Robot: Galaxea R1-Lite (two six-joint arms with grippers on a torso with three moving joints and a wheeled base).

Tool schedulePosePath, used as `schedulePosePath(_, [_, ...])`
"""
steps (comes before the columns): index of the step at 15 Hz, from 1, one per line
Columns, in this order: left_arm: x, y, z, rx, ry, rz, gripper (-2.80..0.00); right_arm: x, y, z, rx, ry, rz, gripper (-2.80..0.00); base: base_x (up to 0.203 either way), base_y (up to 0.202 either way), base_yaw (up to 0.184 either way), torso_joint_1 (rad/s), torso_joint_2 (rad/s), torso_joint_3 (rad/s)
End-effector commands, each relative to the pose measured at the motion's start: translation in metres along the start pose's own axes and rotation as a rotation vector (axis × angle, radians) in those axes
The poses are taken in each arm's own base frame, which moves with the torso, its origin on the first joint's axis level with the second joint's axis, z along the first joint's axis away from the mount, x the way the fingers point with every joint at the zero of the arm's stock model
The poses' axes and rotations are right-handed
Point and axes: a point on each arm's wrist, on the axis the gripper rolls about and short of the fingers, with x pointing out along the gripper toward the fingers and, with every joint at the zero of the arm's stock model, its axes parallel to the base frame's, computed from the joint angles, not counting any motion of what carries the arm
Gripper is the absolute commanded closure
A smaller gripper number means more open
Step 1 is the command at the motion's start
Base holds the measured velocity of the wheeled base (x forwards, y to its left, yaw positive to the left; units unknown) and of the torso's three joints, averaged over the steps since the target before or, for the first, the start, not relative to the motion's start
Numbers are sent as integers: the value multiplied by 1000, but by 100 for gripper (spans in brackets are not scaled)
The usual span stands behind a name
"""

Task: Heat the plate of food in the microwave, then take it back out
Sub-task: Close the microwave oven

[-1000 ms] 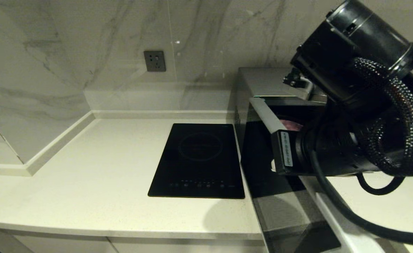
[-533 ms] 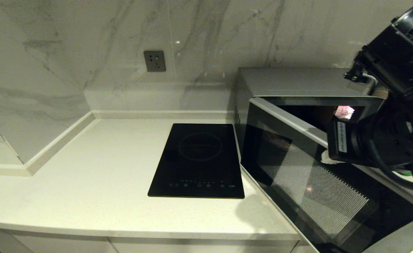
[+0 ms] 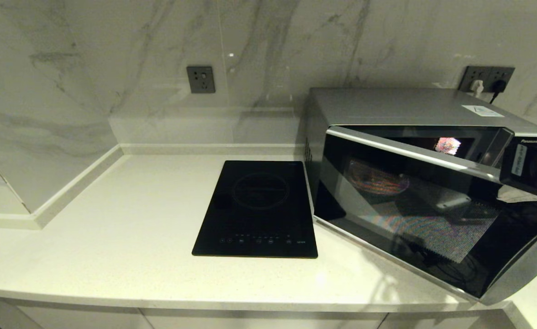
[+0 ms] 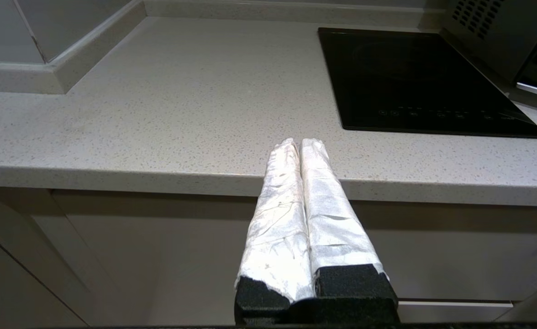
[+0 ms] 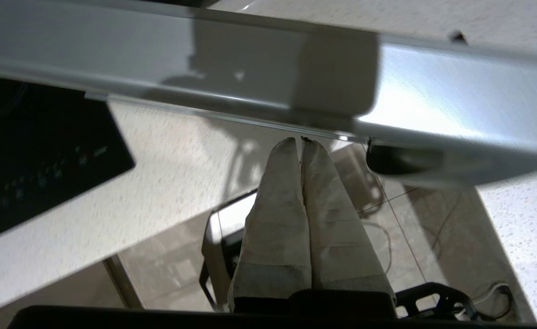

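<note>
I press my right claw [image 5: 300,142], fingers together, against the microwave [image 3: 414,114] door edge to swing it closed on the plate of food [image 3: 378,177] inside. My left claw [image 4: 299,145], also together, idles by the table [image 4: 159,114] edge.

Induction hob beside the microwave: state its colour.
Glossy black hob, with faint ring and control markings; clearest in the head view.

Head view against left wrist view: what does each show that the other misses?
Only the head view shows the microwave's glass door standing ajar, a plate dimly visible behind it, and the wall sockets. Only the left wrist view shows the left gripper, shut, parked at the counter's front edge, with cabinet fronts below. Both show the induction hob and the pale countertop.
</note>
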Motion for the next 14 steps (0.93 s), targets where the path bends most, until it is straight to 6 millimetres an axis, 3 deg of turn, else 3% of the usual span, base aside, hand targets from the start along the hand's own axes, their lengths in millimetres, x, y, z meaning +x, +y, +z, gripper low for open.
schedulePosePath(1, [0,0,0,-1,0,1,0,15,-14,16,45,-12,-44,0,0,0,0,0,0,0])
schedulePosePath(6, [0,0,0,-1,0,1,0,64,-26,53,129,-49,-97,0,0,0,0,0,0,0])
schedulePosePath(14, [0,0,0,-1,0,1,0,111,-41,95,247,-151,-94,0,0,0,0,0,0,0])
